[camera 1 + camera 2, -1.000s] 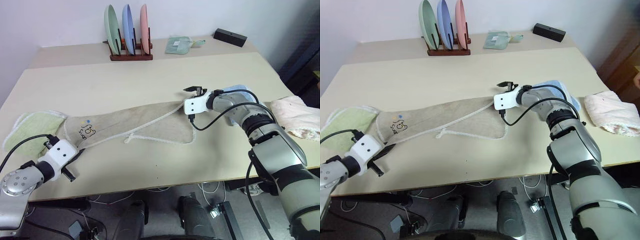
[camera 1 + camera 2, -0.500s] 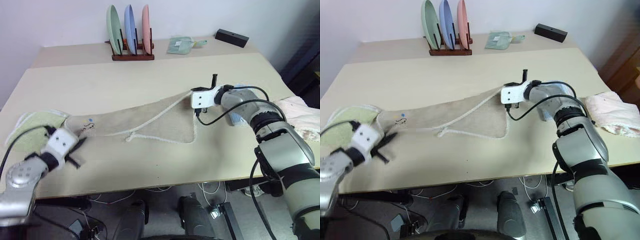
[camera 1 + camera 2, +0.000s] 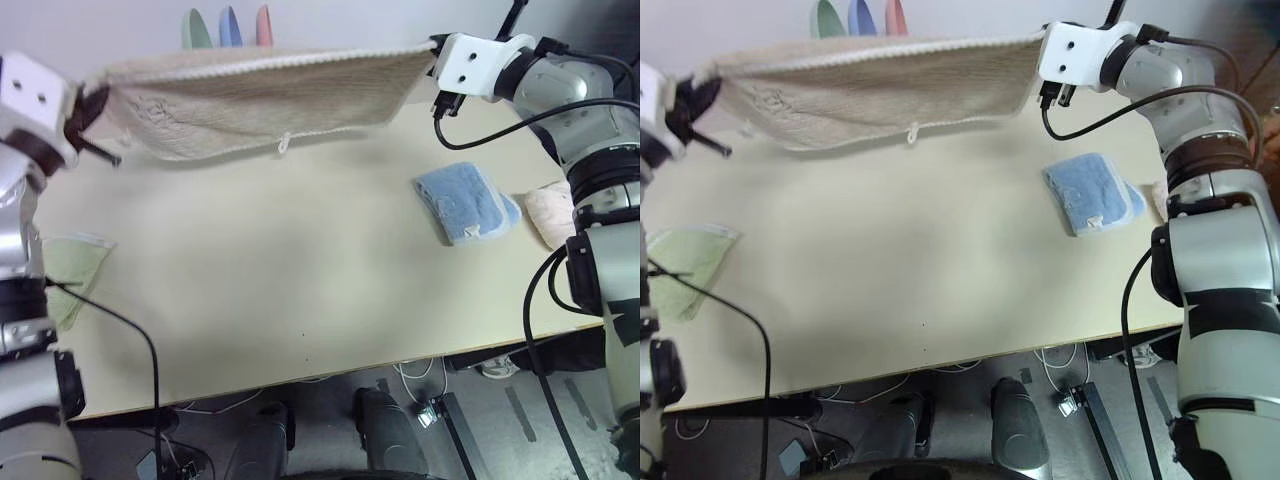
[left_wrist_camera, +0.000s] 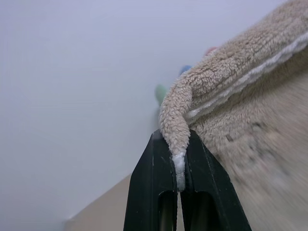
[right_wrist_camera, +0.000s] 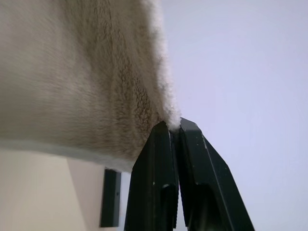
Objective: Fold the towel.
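The beige towel [image 3: 255,95] with white corded edging hangs stretched in the air above the far half of the table, held by its two top corners. My left gripper [image 3: 88,100] is shut on the towel's left corner [image 4: 177,144]. At the other end, my right gripper [image 3: 434,45] is shut on the right corner [image 5: 168,113]. The cloth sags in the middle, and a white loop [image 3: 284,146] dangles from its lower edge.
A folded light-blue towel [image 3: 462,203] lies on the table's right side, with a pink cloth [image 3: 552,215] beside it at the edge. A pale green towel [image 3: 70,270] lies at the left edge. Plate tips [image 3: 229,22] show behind the raised towel.
Both arms have risen and lifted the towel off the table into the air, pulled taut between them. The right gripper has closed on its corner. The blue towel is uncovered now.
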Controlling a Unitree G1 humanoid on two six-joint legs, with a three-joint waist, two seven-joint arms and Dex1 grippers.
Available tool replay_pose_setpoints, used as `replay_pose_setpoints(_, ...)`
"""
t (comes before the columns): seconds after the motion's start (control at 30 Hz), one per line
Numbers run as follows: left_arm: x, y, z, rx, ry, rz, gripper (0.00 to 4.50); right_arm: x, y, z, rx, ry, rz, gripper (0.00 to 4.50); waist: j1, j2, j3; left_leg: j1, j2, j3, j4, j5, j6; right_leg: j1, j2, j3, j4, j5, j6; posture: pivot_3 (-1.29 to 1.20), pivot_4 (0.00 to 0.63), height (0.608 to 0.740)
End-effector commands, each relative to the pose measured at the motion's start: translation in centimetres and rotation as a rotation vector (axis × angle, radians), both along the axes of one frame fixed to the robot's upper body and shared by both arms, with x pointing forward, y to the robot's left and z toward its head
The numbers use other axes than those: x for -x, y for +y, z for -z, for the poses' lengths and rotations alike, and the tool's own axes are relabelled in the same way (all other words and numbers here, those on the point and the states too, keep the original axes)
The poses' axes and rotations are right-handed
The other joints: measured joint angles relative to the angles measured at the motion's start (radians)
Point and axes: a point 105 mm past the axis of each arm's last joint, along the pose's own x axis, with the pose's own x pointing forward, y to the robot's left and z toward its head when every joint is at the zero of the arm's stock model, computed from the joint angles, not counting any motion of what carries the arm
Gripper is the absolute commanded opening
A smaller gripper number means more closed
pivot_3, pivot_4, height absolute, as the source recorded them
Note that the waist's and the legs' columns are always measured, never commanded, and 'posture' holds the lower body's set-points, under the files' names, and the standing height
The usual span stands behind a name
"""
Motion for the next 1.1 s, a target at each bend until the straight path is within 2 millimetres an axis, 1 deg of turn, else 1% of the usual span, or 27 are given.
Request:
replay_pose_setpoints(0.03,2.0,-0.9,1.9,-0.073,0.098,0.086,0.00,1.7,0.1,1.2,0.037,0.095,-0.113,0.12,-0.004,0.000,0.000,0.000,0.000,0.000,0.000,-0.001,0.001,0.000,0.000,0.000,0.000,0.000,0.000,0.00,0.150,0.740)
replay_pose_setpoints(0.07,2.8,-1.0,3.0,-0.089,0.144,0.103,0.00,2.2,0.1,2.5,0.057,0.148,-0.138,0.12,-0.004,0.000,0.000,0.000,0.000,0.000,0.001,-0.001,0.002,0.000,0.000,0.000,0.001,0.000,0.000,0.00,0.150,0.740)
replay_pose_setpoints(0.13,4.7,-1.1,5.8,-0.090,0.272,0.128,0.00,3.6,-0.3,5.7,0.097,0.285,-0.189,0.12,-0.005,0.000,0.001,-0.001,0.000,-0.001,0.002,-0.001,0.003,-0.002,0.000,0.000,0.002,0.000,0.000,0.00,0.150,0.740)
replay_pose_setpoints(0.2,7.4,-1.6,8.7,-0.123,0.399,0.172,0.00,6.1,-1.2,9.4,0.131,0.468,-0.232,0.12,0.000,0.000,0.001,-0.001,0.001,-0.001,0.001,-0.002,0.003,-0.002,0.000,0.000,0.003,-0.001,0.001,0.00,0.150,0.740)
replay_pose_setpoints(0.27,9.2,-1.6,10.4,-0.113,0.499,0.174,0.00,8.1,-1.9,11.4,0.142,0.599,-0.248,0.12,0.012,0.001,0.002,-0.003,0.001,-0.001,0.001,-0.003,0.006,-0.003,0.000,0.000,0.003,-0.001,0.001,0.00,0.150,0.740)
replay_pose_setpoints(0.3,10.2,-1.4,11.3,-0.114,0.553,0.172,0.00,9.1,-2.3,12.1,0.133,0.664,-0.243,0.12,0.021,0.002,0.003,-0.003,0.000,0.000,0.003,-0.003,0.006,-0.004,-0.001,0.001,0.003,-0.001,0.001,0.00,0.150,0.740)
replay_pose_setpoints(0.37,12.6,-1.2,13.0,-0.126,0.669,0.177,0.00,11.7,-3.1,13.8,0.131,0.825,-0.239,0.12,0.027,0.003,0.004,-0.003,0.001,0.001,0.008,-0.003,0.006,-0.003,-0.001,0.001,0.005,-0.001,0.000,0.00,0.150,0.740)
replay_pose_setpoints(0.47,14.6,-0.9,13.9,-0.096,0.770,0.175,0.00,14.4,-3.4,14.6,0.101,0.979,-0.241,0.12,0.042,0.002,0.004,0.002,0.001,0.001,0.009,-0.004,0.006,0.004,-0.001,0.000,0.004,-0.002,0.000,0.00,0.150,0.740)
replay_pose_setpoints(0.53,15.7,-0.8,14.4,-0.087,0.833,0.184,0.00,15.8,-3.6,15.0,0.095,1.056,-0.236,0.12,0.051,0.001,0.003,0.003,0.002,0.001,0.010,-0.004,0.006,0.005,-0.001,0.000,0.003,-0.005,-0.004,0.00,0.150,0.740)
replay_pose_setpoints(0.57,16.1,-0.7,14.6,-0.090,0.856,0.186,0.00,16.1,-3.7,15.2,0.094,1.073,-0.230,0.12,0.054,0.000,0.003,0.003,0.002,0.001,0.010,-0.004,0.006,0.006,-0.001,0.000,0.003,-0.005,-0.004,0.00,0.150,0.740)
replay_pose_setpoints(0.63,16.2,-0.5,14.8,-0.074,0.872,0.177,0.00,15.9,-3.7,15.3,0.087,1.064,-0.214,0.12,0.058,0.000,0.003,0.003,0.002,0.001,0.011,-0.004,0.006,0.007,-0.002,-0.001,0.003,-0.005,-0.003,0.00,0.150,0.740)
replay_pose_setpoints(0.7,15.8,-0.2,15.0,-0.054,0.867,0.164,0.00,15.0,-3.5,15.1,0.075,1.019,-0.200,0.12,0.060,0.000,0.003,0.003,0.002,0.002,0.011,-0.004,0.006,0.006,-0.002,-0.001,0.002,-0.005,-0.003,0.00,0.150,0.740)
replay_pose_setpoints(0.8,14.4,0.1,15.2,-0.006,0.833,0.142,0.00,12.6,-3.1,15.0,0.076,0.925,-0.176,0.12,0.059,0.000,0.003,0.003,0.002,0.002,0.011,-0.004,0.006,0.006,-0.002,-0.001,0.002,-0.004,-0.004,0.00,0.150,0.740)
replay_pose_setpoints(0.87,13.3,0.6,15.6,0.005,0.823,0.120,0.00,10.5,-2.6,15.1,0.086,0.866,-0.163,0.12,0.056,0.000,0.002,0.003,0.002,0.002,0.010,-0.004,0.006,0.006,-0.002,-0.001,0.002,-0.004,-0.003,0.00,0.150,0.740)
replay_pose_setpoints(0.9,12.9,0.8,15.9,0.007,0.823,0.110,0.00,9.7,-2.3,15.1,0.093,0.849,-0.162,0.12,0.054,0.000,0.002,0.004,0.001,0.002,0.010,-0.004,0.006,0.006,-0.002,-0.001,0.002,-0.002,0.000,0.00,0.150,0.740)
replay_pose_setpoints(0.97,12.0,1.0,16.4,0.003,0.818,0.100,0.00,8.0,-1.5,15.2,0.085,0.834,-0.167,0.12,0.050,0.000,0.003,0.003,0.001,0.002,0.010,-0.004,0.006,0.005,-0.002,-0.001,0.002,-0.002,0.000,0.00,0.150,0.740)
replay_pose_setpoints(1.03,11.5,1.2,16.6,0.003,0.816,0.097,0.00,6.9,-1.2,15.3,0.084,0.824,-0.170,0.12,0.050,0.000,0.003,0.002,0.001,0.002,0.009,-0.004,0.006,0.004,-0.002,-0.001,0.002,-0.002,0.000,0.00,0.150,0.740)
replay_pose_setpoints(1.1,10.7,1.4,17.1,0.012,0.813,0.086,0.00,5.3,-0.3,15.5,0.084,0.803,-0.169,0.12,0.050,0.000,0.003,0.002,0.001,0.002,0.009,-0.004,0.006,0.004,-0.002,-0.001,0.002,-0.002,0.000,0.00,0.150,0.740)
